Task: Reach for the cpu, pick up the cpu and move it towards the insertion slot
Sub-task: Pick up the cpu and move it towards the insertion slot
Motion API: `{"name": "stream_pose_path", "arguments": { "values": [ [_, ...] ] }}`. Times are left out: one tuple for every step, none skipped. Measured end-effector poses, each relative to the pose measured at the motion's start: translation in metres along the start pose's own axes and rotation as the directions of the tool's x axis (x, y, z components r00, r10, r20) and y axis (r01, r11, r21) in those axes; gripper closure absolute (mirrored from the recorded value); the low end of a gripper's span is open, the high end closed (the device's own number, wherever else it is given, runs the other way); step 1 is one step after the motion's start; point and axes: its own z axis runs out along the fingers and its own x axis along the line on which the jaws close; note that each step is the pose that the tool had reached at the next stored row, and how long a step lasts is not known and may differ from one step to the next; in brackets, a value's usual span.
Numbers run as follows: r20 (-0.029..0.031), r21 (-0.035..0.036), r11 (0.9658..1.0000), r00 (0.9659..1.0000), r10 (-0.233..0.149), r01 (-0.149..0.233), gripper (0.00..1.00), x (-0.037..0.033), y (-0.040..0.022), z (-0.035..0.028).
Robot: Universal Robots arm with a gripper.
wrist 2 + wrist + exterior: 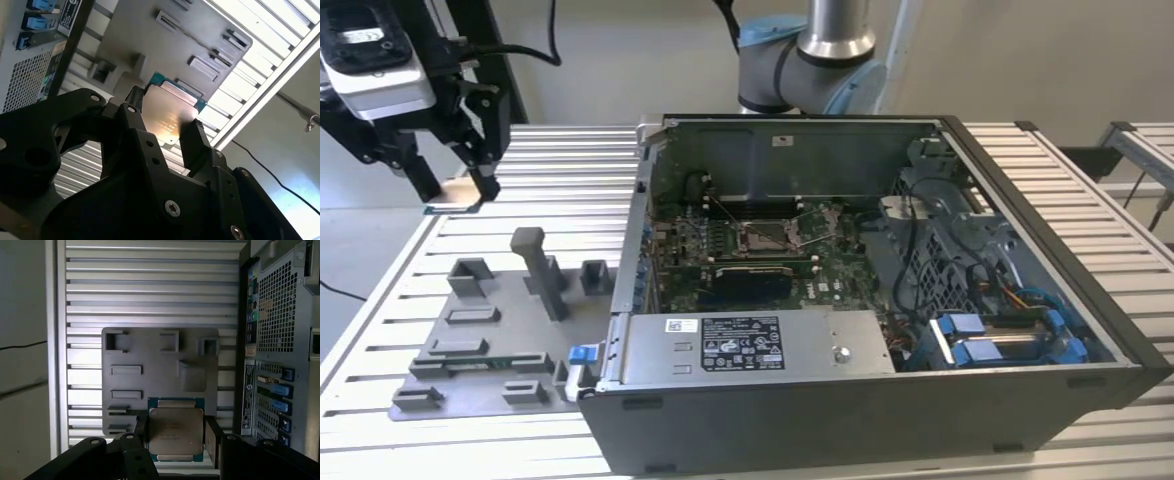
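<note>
Now: my hand [176, 439] grips the chip [176, 427] by its edges, above the grey tray [150, 385].
Socket [767, 236]: well apart, inside the open case [854, 420].
Care: I judge a level chip and firm grip matter most.

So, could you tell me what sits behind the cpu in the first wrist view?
The grey fixture plate and slatted table; the cpu hides whatever lies directly behind it.
</note>
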Motion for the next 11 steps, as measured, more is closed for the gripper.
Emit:
{"name": "stream_pose_path", "arguments": {
  "values": [
    [0.0000, 0.0000, 1.0000, 1.0000, 0.000, 0.000, 1.00, -0.0020, 0.0000, 0.0000],
    [0.0000, -0.0001, 1.0000, 1.0000, 0.000, 0.000, 1.00, -0.0042, 0.0000, 0.0001],
    [0.0000, 0.0000, 1.0000, 1.0000, 0.000, 0.000, 1.00, -0.0061, 0.0000, 0.0001],
    [0.0000, 0.0000, 1.0000, 1.0000, 0.000, 0.000, 1.00, -0.0079, 0.0001, 0.0002],
    [0.0000, -0.0001, 1.0000, 1.0000, 0.000, 0.000, 1.00, -0.0099, 0.0001, 0.0002],
    [0.0000, 0.0000, 1.0000, 1.0000, 0.000, 0.000, 1.00, -0.0116, 0.0001, 0.0003],
    [0.0001, -0.0001, 1.0000, 1.0000, 0.000, 0.000, 1.00, -0.0134, 0.0001, 0.0003],
    [0.0000, 0.0000, 1.0000, 1.0000, 0.000, 0.000, 1.00, -0.0152, 0.0001, 0.0003],
    [0.0001, -0.0001, 1.0000, 1.0000, 0.000, 0.000, 1.00, -0.0170, 0.0001, 0.0004],
    [0.0000, 0.0000, 1.0000, 1.0000, 0.000, 0.000, 1.00, -0.0187, 0.0001, 0.0004],
    [0.0000, -0.0001, 1.0000, 1.0000, 0.000, 0.000, 1.00, -0.0204, 0.0001, 0.0005]
  ]
}}
